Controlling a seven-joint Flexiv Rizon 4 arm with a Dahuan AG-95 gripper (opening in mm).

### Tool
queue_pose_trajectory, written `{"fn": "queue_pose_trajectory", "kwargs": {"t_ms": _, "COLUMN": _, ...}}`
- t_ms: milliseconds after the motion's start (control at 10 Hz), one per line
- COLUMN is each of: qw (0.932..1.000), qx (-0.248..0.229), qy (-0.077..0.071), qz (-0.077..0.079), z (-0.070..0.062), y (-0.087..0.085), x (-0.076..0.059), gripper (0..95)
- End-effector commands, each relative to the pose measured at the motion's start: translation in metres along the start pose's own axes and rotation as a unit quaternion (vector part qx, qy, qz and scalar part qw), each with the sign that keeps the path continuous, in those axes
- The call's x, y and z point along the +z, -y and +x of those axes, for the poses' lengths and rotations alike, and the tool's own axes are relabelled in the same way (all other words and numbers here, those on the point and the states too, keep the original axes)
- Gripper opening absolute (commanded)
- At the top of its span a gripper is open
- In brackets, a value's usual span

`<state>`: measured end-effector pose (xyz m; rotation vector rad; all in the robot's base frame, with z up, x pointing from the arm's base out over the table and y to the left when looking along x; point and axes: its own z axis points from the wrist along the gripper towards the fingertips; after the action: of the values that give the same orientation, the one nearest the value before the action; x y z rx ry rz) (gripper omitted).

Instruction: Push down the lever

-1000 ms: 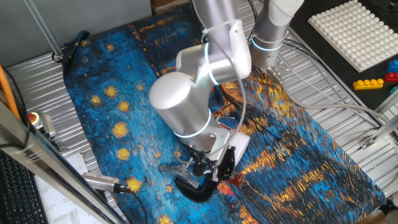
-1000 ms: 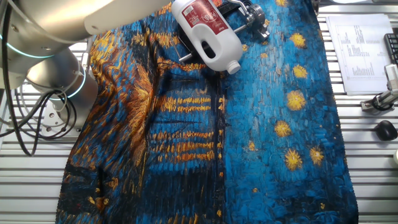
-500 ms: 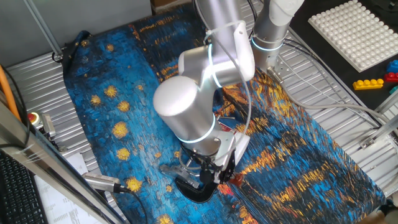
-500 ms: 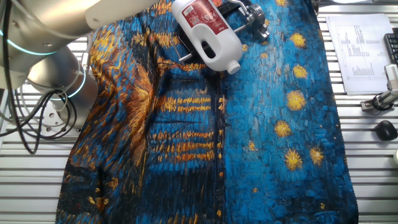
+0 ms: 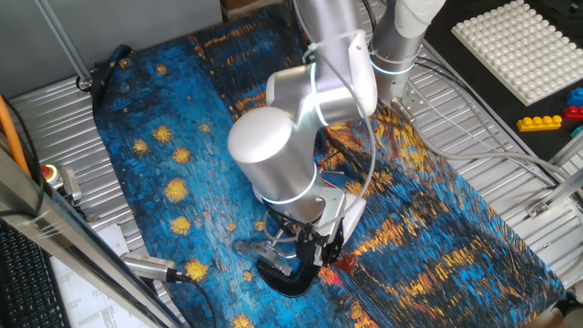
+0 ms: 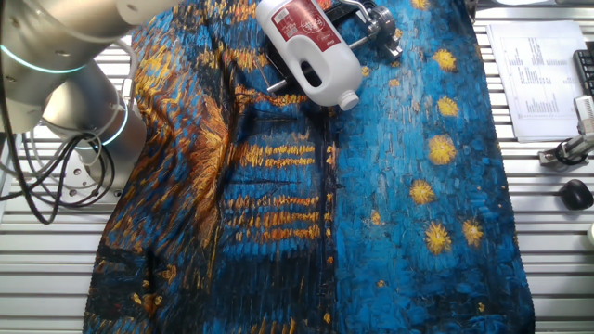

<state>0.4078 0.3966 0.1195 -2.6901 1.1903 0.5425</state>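
In one fixed view my gripper [image 5: 312, 248] points down at the near edge of the blue cloth, right over a black C-shaped clamp [image 5: 284, 279] with a silver metal part [image 5: 258, 248]. A small dark-red piece [image 5: 344, 262] shows just right of the gripper's dark fingers. I cannot tell how the jaws stand. In the other fixed view a thin silver rod [image 6: 278, 85] sticks out from under a white bottle with a red label [image 6: 311, 42]. The clamp [image 6: 345, 9] and silver part [image 6: 376, 20] lie at the top edge. The gripper is out of that view.
The painted blue and orange cloth [image 6: 371, 204] covers the slatted metal table. A white studded board [image 5: 519, 46] and toy bricks [image 5: 547, 118] lie at the far right. Cables [image 6: 56, 176] run by the arm base. Papers [image 6: 534, 79] and a black mouse [image 6: 576, 193] lie beside the cloth.
The arm's big joint has shifted slightly up and right in one fixed view, and the arm has drawn back toward the top left in the other. Bottle, clamp and rod have not visibly moved.
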Motion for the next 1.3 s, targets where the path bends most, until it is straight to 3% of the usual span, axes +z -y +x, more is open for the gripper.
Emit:
{"fn": "queue_pose_trajectory", "kwargs": {"t_ms": 100, "qw": 1.0000, "qx": 0.000, "qy": -0.002, "qz": 0.002, "z": -0.001, "y": 0.005, "x": 0.004, "gripper": 19.0}}
{"fn": "queue_pose_trajectory", "kwargs": {"t_ms": 800, "qw": 0.9999, "qx": 0.010, "qy": -0.008, "qz": 0.000, "z": -0.006, "y": 0.007, "x": 0.020, "gripper": 19.0}}
{"fn": "queue_pose_trajectory", "kwargs": {"t_ms": 900, "qw": 0.9999, "qx": 0.012, "qy": -0.011, "qz": -0.002, "z": -0.008, "y": 0.007, "x": 0.024, "gripper": 0.0}}
{"fn": "queue_pose_trajectory", "kwargs": {"t_ms": 1300, "qw": 0.9997, "qx": 0.014, "qy": -0.019, "qz": -0.003, "z": -0.009, "y": 0.005, "x": 0.036, "gripper": 0.0}}
